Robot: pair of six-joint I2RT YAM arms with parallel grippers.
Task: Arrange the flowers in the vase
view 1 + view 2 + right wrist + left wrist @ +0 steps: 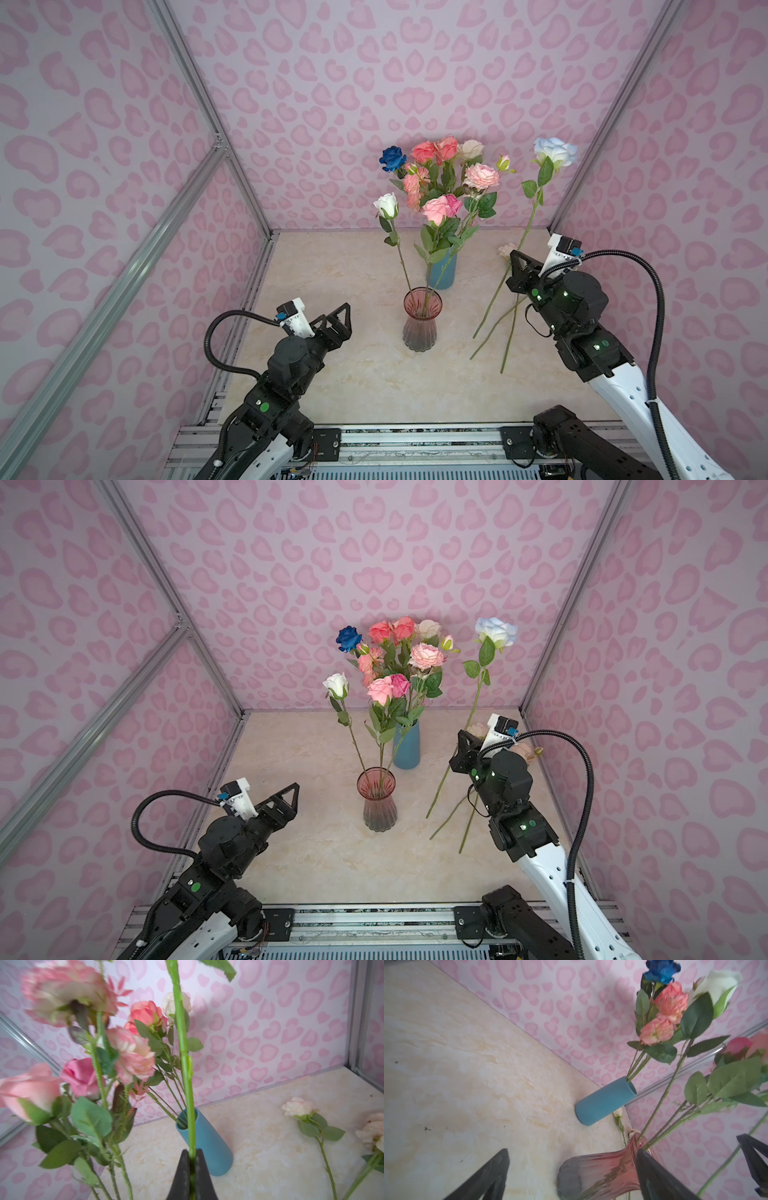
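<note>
Between the right gripper's point(192, 1154) pinching tips runs the pale blue rose stem point(188, 1084). Swing its foot left, over the pink vase point(420, 328), then lower. Left gripper point(572, 1152): spread, empty.

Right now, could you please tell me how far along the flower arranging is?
Done: the white rose and pink roses stand in the pink glass vase. In hand: the right claw is shut on the stem of the pale blue rose, held upright. To do: two cream flowers lie on the table, and the left claw is open beside the vase.
</note>
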